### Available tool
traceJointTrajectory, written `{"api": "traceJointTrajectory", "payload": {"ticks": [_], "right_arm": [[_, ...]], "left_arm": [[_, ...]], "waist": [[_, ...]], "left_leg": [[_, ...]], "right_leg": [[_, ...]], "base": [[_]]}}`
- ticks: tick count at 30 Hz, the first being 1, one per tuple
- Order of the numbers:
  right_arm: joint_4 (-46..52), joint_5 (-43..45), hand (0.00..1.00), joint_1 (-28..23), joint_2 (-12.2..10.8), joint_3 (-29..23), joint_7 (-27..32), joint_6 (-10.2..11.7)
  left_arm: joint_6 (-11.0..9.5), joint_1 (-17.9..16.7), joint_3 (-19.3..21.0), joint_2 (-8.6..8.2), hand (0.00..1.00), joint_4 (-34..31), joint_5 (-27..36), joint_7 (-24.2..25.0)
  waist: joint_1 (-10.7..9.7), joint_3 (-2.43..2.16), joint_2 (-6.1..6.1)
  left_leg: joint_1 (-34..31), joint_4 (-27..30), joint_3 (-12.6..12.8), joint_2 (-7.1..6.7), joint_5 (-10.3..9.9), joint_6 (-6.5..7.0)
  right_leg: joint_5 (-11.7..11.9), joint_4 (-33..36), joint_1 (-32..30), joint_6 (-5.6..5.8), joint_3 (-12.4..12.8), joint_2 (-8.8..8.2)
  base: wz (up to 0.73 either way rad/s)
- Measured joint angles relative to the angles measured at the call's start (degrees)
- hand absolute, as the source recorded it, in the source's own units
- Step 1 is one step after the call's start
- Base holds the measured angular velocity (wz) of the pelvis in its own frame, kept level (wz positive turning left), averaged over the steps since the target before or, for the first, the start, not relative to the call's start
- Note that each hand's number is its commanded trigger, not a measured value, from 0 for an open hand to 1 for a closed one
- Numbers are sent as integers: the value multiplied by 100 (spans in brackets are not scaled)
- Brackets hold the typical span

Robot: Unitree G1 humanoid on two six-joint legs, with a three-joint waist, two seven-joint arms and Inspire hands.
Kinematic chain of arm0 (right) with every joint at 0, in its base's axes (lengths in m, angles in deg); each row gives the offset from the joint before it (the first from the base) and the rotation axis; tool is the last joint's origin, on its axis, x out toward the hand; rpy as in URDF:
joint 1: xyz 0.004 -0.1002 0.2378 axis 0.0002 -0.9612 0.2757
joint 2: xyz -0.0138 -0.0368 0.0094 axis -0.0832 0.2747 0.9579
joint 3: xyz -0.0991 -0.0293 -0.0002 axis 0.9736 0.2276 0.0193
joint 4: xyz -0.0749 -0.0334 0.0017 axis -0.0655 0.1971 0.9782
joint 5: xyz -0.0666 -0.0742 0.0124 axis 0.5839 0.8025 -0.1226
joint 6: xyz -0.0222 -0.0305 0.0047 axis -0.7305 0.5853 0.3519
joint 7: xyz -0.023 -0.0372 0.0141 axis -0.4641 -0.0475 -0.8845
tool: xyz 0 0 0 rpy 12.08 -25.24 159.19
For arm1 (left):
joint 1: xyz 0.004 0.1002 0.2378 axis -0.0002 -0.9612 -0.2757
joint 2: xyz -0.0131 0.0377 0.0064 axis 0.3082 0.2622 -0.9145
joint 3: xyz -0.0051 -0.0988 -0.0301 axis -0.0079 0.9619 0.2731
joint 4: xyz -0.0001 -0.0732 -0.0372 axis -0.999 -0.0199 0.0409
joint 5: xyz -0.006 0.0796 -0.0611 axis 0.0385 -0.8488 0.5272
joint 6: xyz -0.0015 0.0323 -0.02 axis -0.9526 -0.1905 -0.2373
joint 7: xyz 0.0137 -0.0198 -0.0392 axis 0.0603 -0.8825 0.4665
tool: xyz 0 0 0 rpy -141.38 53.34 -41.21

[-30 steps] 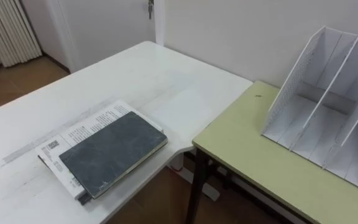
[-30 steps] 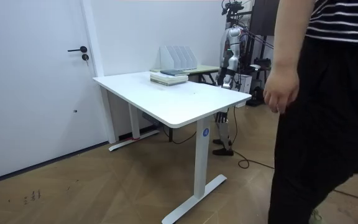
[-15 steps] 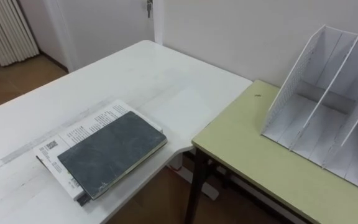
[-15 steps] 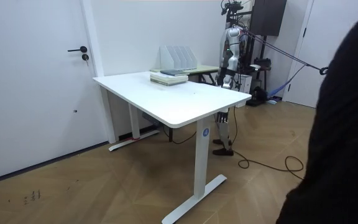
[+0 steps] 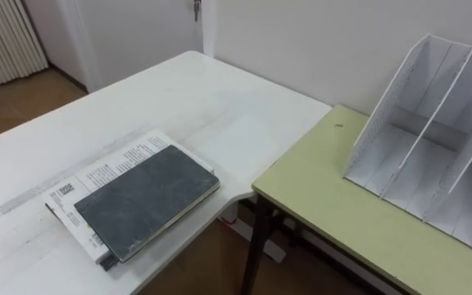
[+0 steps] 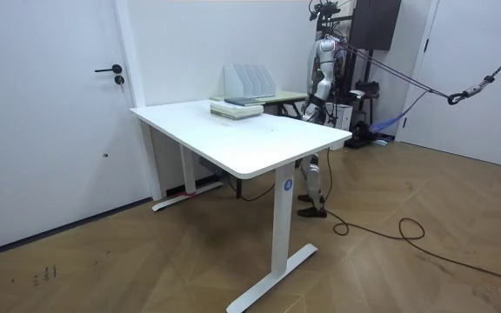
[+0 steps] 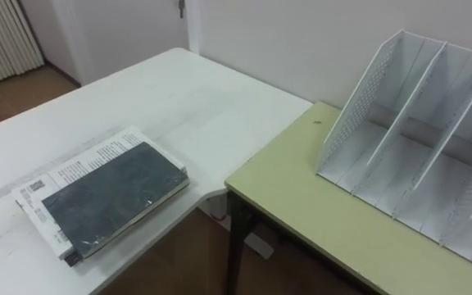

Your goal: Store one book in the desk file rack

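Hands (image 6: 308, 108) low beside the robot, too small to tell whether open or closed. Left of the white file rack (image 5: 433, 139), well apart: dark grey book (image 5: 147, 199) lying flat on a printed book (image 5: 105, 168), white worktop (image 5: 187, 90) beneath. Under the rack, a green worktop (image 5: 326, 188).

White file rack (image 5: 420, 135) open at front and top, upright dividers splitting it into narrow slots, wall close behind, bare green table (image 5: 326, 197) top before it, stacked books (image 5: 138, 201) on the white desk (image 5: 187, 98) corner, bare desk beyond them
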Motion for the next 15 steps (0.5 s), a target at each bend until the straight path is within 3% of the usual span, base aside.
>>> {"api": "traceJointTrajectory", "payload": {"ticks": [4, 9, 15], "right_arm": [[13, 57, 0, 30, 10, 129, 0, 154], [12, 191, 0, 185, 15, 263, -16, 187], [17, 229, 0, 235, 10, 283, -15, 225]], "left_arm": [[-200, 249, -277, 28, 0, -54, -223, -148], [-211, 285, -795, 108, 0, -752, -480, -148], [-558, 452, -1262, -175, 0, -1509, -523, -269]], "waist": [[-57, 14, 1], [-229, 21, 5], [-328, 30, 43]], "left_leg": [[-95, -2, -13, -5, 3, 4], [-110, -9, -17, -9, 7, 9], [-87, -56, 36, -8, 15, 20]], "right_leg": [[2, 32, -80, 0, 13, -1], [2, 26, -113, 0, 13, -4], [5, 71, -110, 4, 66, -5]], "base": [[0], [0], [-5]]}}
